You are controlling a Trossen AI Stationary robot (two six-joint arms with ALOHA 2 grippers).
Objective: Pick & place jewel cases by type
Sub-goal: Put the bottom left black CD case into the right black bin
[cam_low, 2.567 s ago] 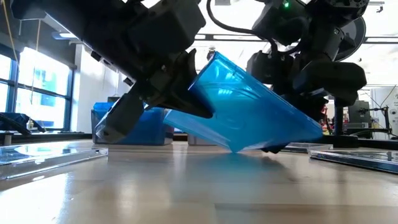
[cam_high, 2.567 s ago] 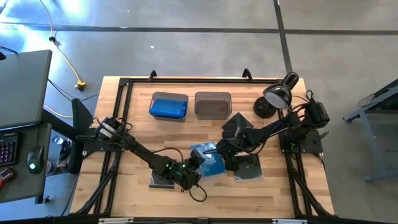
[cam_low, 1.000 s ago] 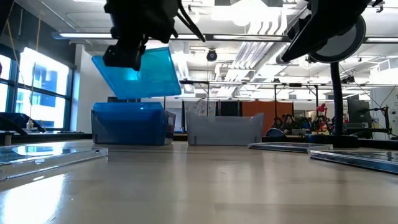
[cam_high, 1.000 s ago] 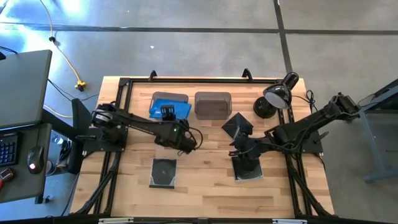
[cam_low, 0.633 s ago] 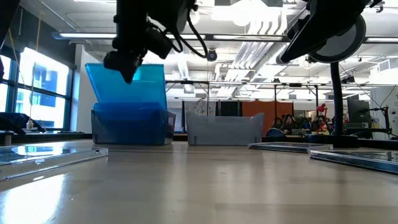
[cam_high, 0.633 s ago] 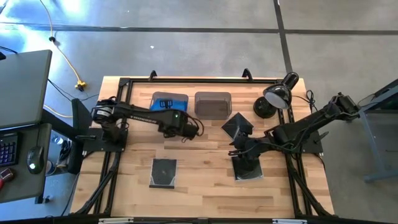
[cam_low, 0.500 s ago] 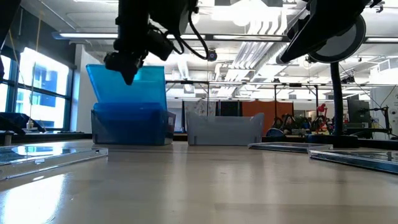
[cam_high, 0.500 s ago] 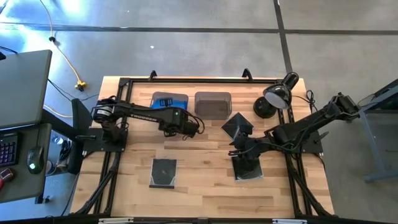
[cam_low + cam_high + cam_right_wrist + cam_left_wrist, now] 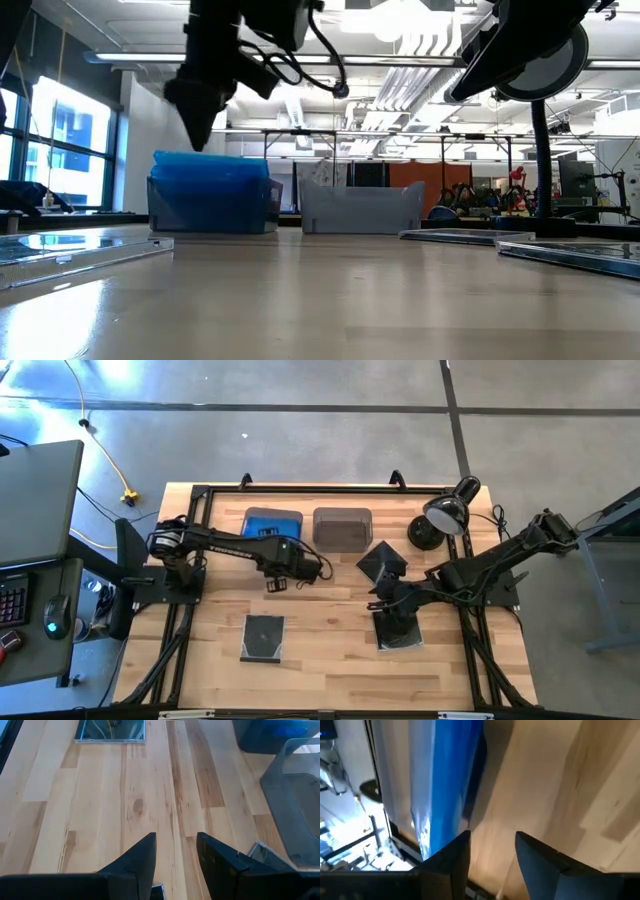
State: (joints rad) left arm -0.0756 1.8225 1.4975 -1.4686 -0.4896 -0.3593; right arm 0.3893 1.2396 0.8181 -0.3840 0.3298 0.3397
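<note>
Left gripper (image 9: 492, 851): fingers apart, holding nothing, raised just beside the left bin (image 9: 273, 523). Blue cases (image 9: 210, 168) lie inside that bin. Right gripper (image 9: 176, 851): fingers apart, empty, raised over one dark case (image 9: 398, 628). Second dark case (image 9: 381, 563) near the grey bin (image 9: 342, 528); third (image 9: 264, 635) lies apart on the table (image 9: 330, 660).

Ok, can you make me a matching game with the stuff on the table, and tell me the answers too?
Things:
1. left bin
2. right bin
3. desk lamp
4. left gripper

Descriptions:
A. stands at the far right corner
B. open, holding nothing, near the left bin
C. holds blue jewel cases
D. no blue cases inside

Pairs: 1-C, 2-D, 3-A, 4-B
</note>
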